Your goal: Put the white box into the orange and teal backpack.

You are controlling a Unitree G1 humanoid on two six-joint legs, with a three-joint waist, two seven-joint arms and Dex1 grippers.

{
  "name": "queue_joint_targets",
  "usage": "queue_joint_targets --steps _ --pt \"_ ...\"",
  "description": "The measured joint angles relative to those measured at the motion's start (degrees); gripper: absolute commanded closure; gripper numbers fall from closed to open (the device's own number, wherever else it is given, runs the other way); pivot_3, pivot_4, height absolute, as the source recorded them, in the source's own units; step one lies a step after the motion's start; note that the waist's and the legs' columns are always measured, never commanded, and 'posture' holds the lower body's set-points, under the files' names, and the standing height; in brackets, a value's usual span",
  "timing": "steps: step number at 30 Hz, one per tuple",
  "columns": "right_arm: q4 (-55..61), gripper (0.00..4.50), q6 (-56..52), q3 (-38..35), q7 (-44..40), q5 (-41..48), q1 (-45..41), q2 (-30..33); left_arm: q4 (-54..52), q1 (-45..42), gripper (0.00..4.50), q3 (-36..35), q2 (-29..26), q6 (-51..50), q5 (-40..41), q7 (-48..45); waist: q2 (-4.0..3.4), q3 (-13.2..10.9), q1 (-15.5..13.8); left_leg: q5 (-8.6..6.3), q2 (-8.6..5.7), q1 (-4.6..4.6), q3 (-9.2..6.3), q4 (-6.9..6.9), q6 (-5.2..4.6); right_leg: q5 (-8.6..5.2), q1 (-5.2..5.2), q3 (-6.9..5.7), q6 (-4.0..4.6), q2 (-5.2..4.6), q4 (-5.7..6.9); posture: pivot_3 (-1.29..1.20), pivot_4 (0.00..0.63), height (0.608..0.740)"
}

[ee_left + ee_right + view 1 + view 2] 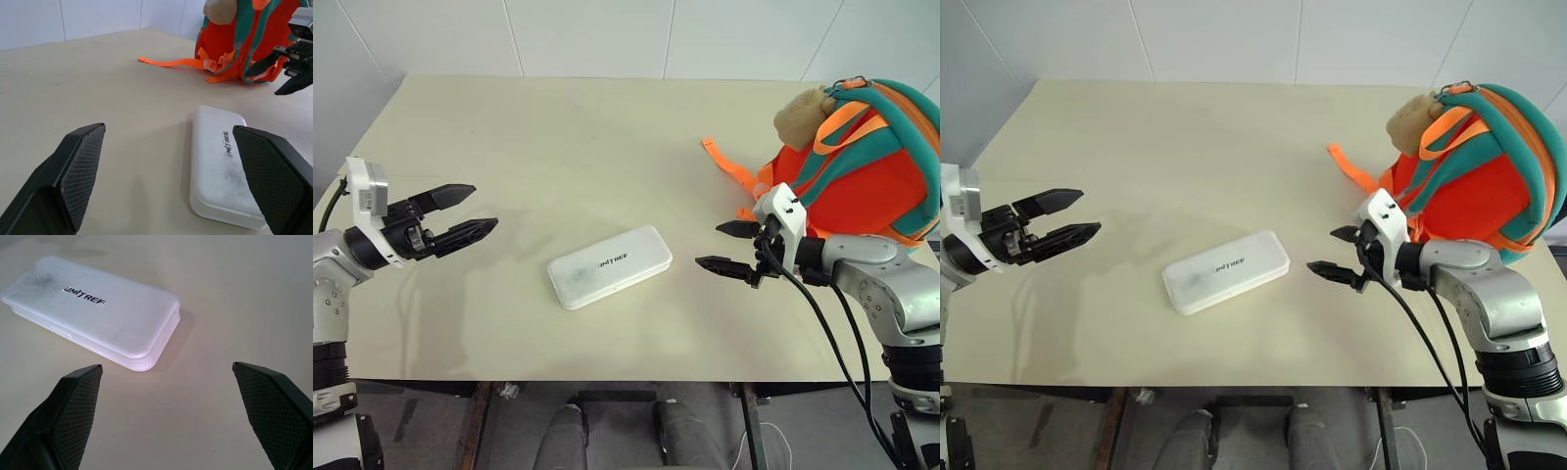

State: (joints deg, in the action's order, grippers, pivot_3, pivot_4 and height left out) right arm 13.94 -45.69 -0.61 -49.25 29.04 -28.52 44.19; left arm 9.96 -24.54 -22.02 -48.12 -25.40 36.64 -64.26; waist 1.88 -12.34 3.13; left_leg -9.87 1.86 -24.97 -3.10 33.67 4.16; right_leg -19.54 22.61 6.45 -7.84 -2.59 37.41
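The white box (609,265) lies flat near the middle of the table, dark lettering on its lid, and shows too in the wrist views (220,171) (93,308). The orange and teal backpack (867,162) stands at the table's right, a tan plush toy (805,115) at its top and an orange strap (729,168) trailing toward the centre. My left gripper (468,219) hovers open, well left of the box, pointing at it. My right gripper (729,247) is open just right of the box, in front of the backpack. Neither holds anything.
The cream table (558,137) spreads wide behind the box. A white tiled wall (607,34) rises behind it. The table's front edge (607,380) runs just below the box and both grippers.
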Motion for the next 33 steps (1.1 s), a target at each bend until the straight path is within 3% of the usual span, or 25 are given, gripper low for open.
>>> queue_joint_targets --steps 9,10,12,17,24,33 --pt "1.9 0.0 -1.7 -0.5 2.0 1.4 0.0 -0.6 0.2 -0.4 0.03 0.3 0.7 0.8 0.0 0.3 0.0 0.0 0.0 0.0 0.0 0.0 -0.01 0.03 0.0 0.0 0.0 0.0 0.0 0.0 0.02 0.0 0.15 0.74" --pt "1.9 0.18 -1.7 -0.4 2.3 1.4 0.0 -1.1 0.3 -0.5 0.21 0.4 0.7 1.0 -0.2 0.2 0.0 0.0 0.0 0.0 0.0 0.0 -0.01 0.04 0.0 0.0 0.0 0.0 0.0 0.0 0.02 0.0 0.15 0.74" --pt "1.9 0.57 -1.7 -0.2 2.4 1.4 0.0 -1.8 0.6 -0.4 0.59 0.7 0.7 1.0 -0.5 0.3 0.0 0.0 0.0 0.0 0.0 0.01 -0.01 0.04 0.0 0.0 0.0 0.0 0.0 0.01 0.03 0.0 0.15 0.74" --pt "0.9 2.18 0.3 3.1 3.0 -0.4 -1.2 -5.1 -1.9 1.9 2.12 0.6 0.5 -1.1 -0.5 1.8 0.0 0.0 0.3 0.0 0.03 0.02 0.0 0.04 0.0 0.0 0.0 0.02 0.0 0.03 0.04 0.0 0.15 0.74" --pt "-8.3 4.5 8.2 8.8 6.1 -9.6 -4.9 -9.7 -8.1 8.4 4.38 3.0 -3.5 -12.6 -0.7 4.8 0.01 0.0 0.1 0.0 -0.01 0.02 0.0 0.07 0.0 0.0 -0.02 0.03 0.0 0.0 0.02 0.0 0.15 0.74" --pt "-26.6 4.5 16.3 13.9 12.8 -22.2 -11.5 -17.1 -11.7 9.8 4.48 8.6 0.4 -24.3 0.0 10.6 0.01 0.0 0.3 0.0 0.01 0.07 0.01 0.03 0.0 0.01 0.01 0.04 0.01 0.04 0.11 0.0 0.15 0.74"
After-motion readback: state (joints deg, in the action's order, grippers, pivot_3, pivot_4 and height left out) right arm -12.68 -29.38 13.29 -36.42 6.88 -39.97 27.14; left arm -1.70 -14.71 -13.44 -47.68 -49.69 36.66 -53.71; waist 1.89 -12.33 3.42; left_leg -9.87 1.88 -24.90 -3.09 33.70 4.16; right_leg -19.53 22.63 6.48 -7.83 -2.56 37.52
